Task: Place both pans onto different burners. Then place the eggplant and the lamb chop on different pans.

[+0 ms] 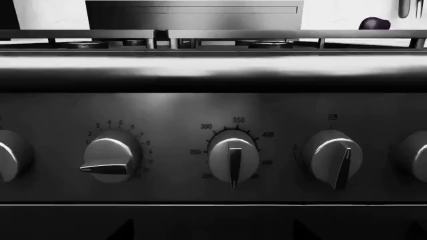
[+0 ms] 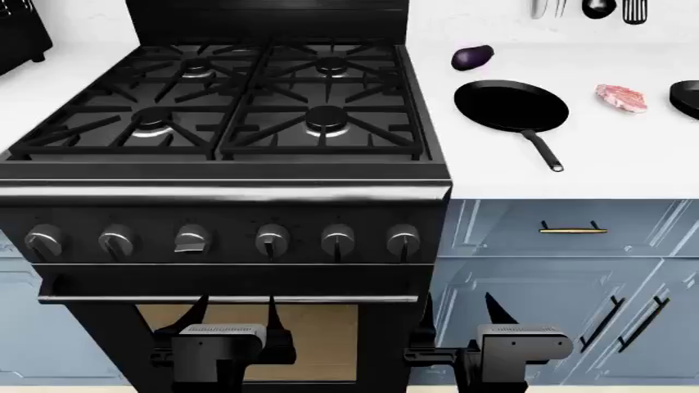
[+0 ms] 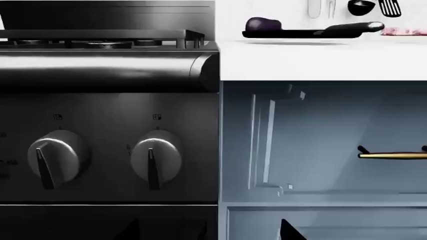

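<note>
Black flat pan (image 2: 511, 106) on counter, well beyond both spread, empty tools (image 2: 235, 315) (image 2: 459, 315).

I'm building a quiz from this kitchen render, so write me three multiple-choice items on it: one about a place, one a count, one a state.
1. Where does the flat pan lie?
A. on a front burner
B. on the white counter, on the robot's right of the stove
C. in the oven

2. How many burners does the stove top show?
A. two
B. six
C. four

3. What does either pincer hold?
A. nothing
B. the eggplant
C. the lamb chop

Answers: 1 B, the pan sits on the counter between the eggplant and the lamb chop. 2 C, the head view shows two burners in front and two behind. 3 A, the left pincer and the right pincer stand open and empty, low before the oven door and the blue cabinet respectively.
</note>
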